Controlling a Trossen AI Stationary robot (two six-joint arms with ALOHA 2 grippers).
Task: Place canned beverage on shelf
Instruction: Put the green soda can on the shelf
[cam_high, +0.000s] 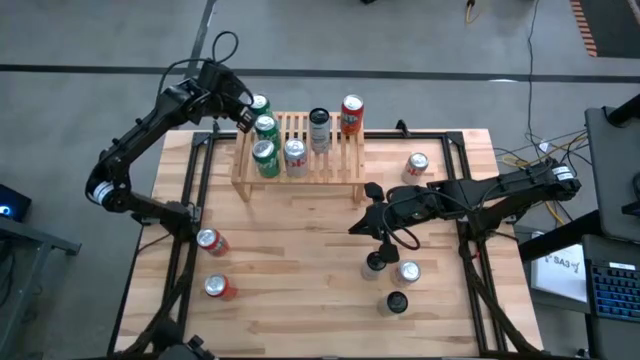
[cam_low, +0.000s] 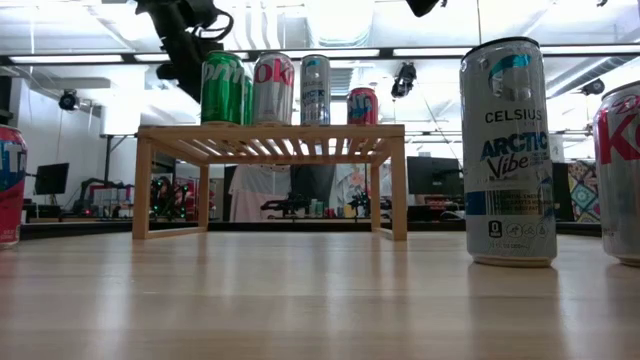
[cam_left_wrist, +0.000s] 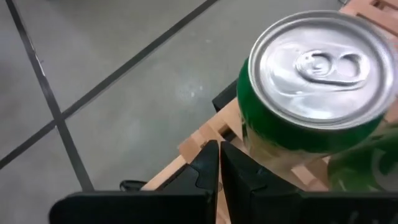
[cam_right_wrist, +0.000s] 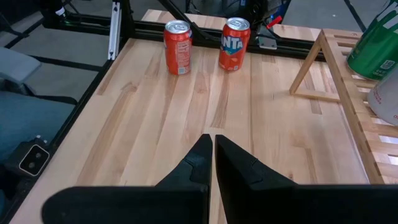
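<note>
The shelf (cam_high: 300, 150), a low light-wood slatted rack, stands at the table's far middle. On it stand three green cans (cam_high: 265, 158), a silver can (cam_high: 296, 155), a grey can (cam_high: 319, 128) and an orange can (cam_high: 351, 115). My left gripper (cam_left_wrist: 219, 158) is shut and sits at the shelf's far left corner, right beside the farthest green can (cam_left_wrist: 311, 93). That can stands upright on the slats. My right gripper (cam_right_wrist: 212, 152) is shut and hovers over the table's right middle, with nothing in it. My left gripper has its shut fingertips (cam_left_wrist: 233, 163) slanting down next to the top of the farthest green can. Whether they touch the can, I cannot tell.
Two red cans (cam_high: 212, 241) (cam_high: 220, 288) stand near the table's left front. A silver can (cam_high: 417, 164) stands right of the shelf. Three more cans (cam_high: 408, 272) cluster at the right front, under my right arm. Bare planks lie in front of the shelf.
</note>
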